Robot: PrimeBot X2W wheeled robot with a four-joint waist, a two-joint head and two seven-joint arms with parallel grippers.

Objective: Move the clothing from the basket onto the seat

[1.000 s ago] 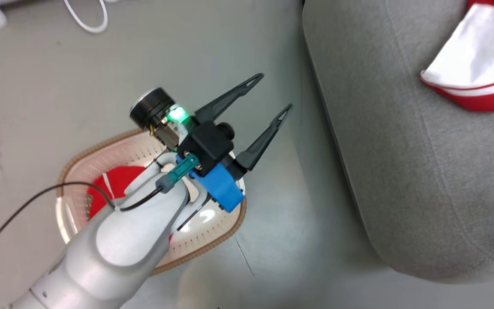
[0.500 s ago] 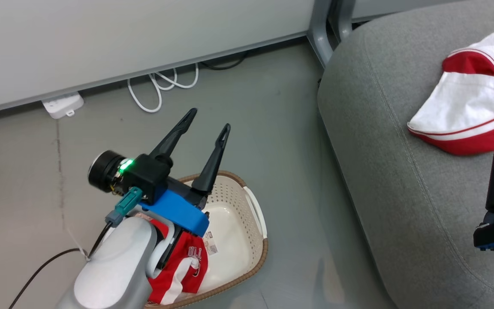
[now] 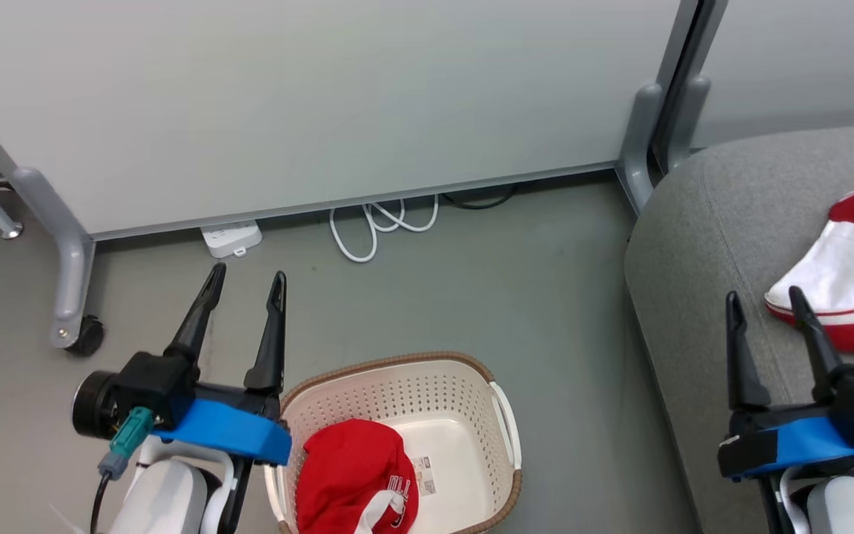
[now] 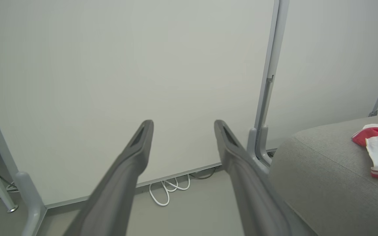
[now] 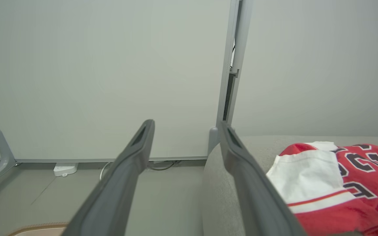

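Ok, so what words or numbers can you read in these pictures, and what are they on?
"ULL": white letters on the red garment in the basket. A fold hides the rest of the word, so this reading is not certain.
Sticker inside the basket: the print is too small to read.
Jersey on the seat: black-and-white numbers, too crumpled to read.

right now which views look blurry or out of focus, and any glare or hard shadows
Head view: sharp, evenly lit, no strong glare, the basket and the clothing in it crisp. Left wrist view: the left gripper is blurred close to the lens, the seat sharper. Right wrist view: the right gripper is likewise soft, numbers on the jersey sharper.
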